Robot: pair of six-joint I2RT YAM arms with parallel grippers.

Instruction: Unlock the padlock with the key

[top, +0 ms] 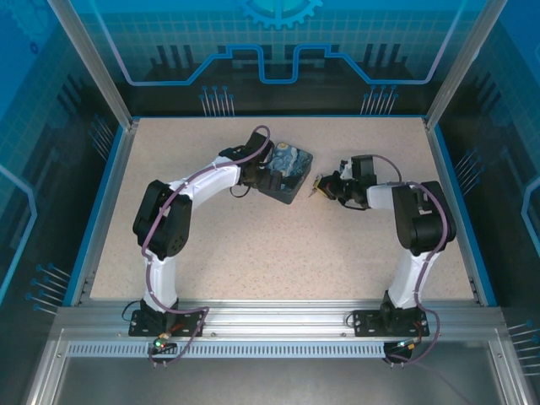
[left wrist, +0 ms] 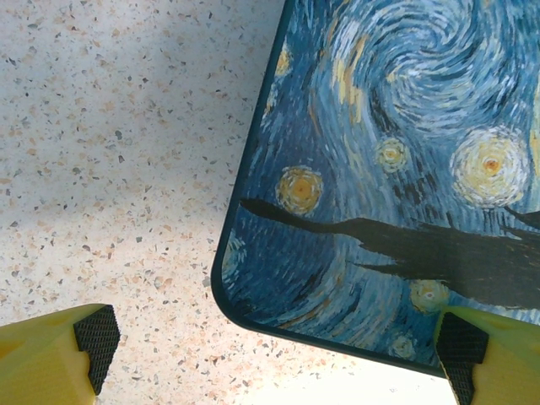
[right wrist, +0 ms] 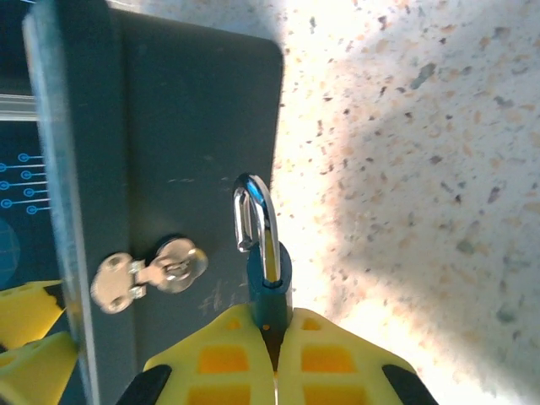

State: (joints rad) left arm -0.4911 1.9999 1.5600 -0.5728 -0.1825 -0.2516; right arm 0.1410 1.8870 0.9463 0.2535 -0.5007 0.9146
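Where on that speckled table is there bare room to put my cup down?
The wide stretch of table between the starry-print box and the near edge is bare; so is the far strip behind the box. It is crowded beside the box, where the right fingers grip the padlock.

a robotics lab cell: speckled worktop (top: 287, 253) fenced by aluminium posts (top: 89, 63) and blue circuit-print panels (top: 169, 34), left arm (top: 169, 228) and right arm (top: 419, 228) bolted to a slotted rail (top: 278, 319).
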